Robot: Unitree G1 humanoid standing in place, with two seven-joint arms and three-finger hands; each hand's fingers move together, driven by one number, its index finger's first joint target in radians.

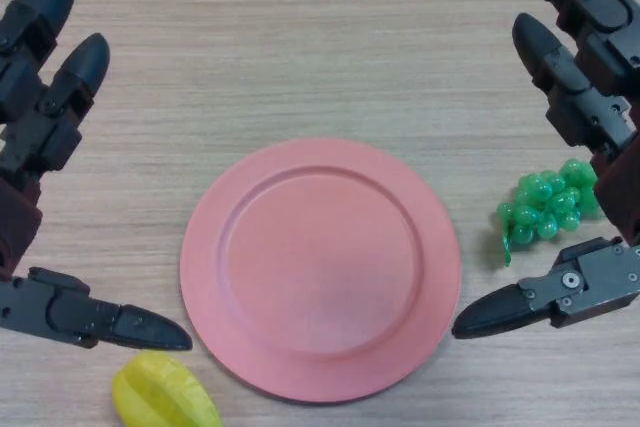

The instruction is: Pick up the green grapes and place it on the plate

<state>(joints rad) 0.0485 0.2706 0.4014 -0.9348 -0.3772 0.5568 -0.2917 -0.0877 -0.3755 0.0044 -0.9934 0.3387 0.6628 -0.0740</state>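
A bunch of green grapes lies on the wooden table just right of the pink plate, which has nothing on it. My right hand is open well above the grapes: its fingers reach past them on the far side and its thumb lies on the near side, with no visible contact. Part of the bunch is hidden behind the right wrist. My left hand is open at the left edge, fingers straight, thumb pointing toward the plate's lower left rim.
A yellow star-shaped fruit lies at the bottom left, just below the left thumb and close to the plate's rim. Bare wooden tabletop stretches beyond the plate.
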